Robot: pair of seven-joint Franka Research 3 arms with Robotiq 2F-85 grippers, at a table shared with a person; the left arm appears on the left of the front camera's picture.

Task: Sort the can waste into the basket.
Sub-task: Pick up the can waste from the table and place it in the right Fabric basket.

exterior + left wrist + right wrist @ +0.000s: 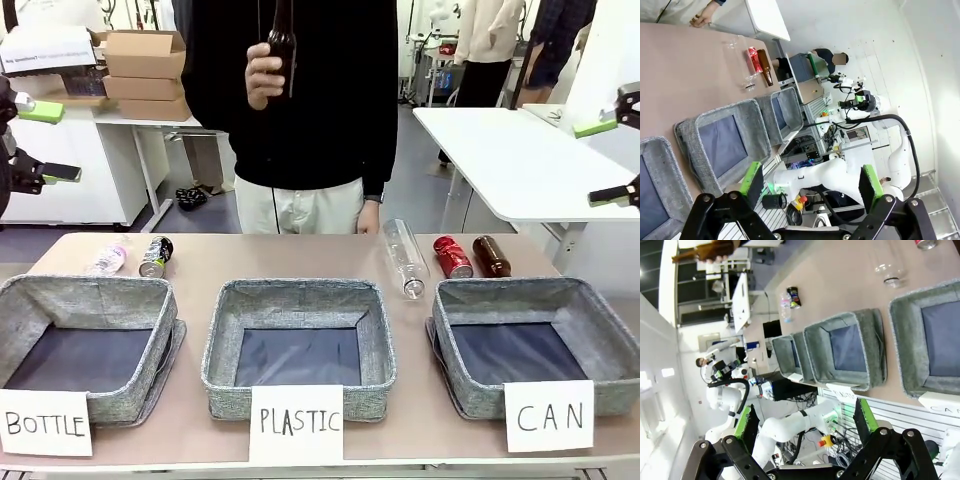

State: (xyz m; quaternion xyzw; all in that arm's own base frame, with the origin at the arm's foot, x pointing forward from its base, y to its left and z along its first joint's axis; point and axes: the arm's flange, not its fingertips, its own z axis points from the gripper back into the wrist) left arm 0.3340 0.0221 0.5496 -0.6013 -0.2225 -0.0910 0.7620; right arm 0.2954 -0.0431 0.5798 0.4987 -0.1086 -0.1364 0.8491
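Left claw (pixel 48 142): spread wide, empty, raised off the left edge of the table (pixel 300 262).
Right claw (pixel 603 160): spread wide, empty, raised off the right edge.
Red can (pixel 452 257): lying by the far edge, just behind the basket (pixel 480 395).
Basket: near right corner, signed CAN.
Dark can (pixel 155 256): lying near the far left corner.
Room: a person at the far side, hand (pixel 262 78) holding up a brown bottle (pixel 283 40).

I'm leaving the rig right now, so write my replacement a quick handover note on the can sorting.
Left gripper and right gripper: open, empty, raised at the table's sides.
Red can lies behind the CAN basket, between a clear bottle and a brown bottle.
Dark can lies behind the BOTTLE basket.
Done: nothing; no can is in the CAN basket.
Left: both cans go into it.
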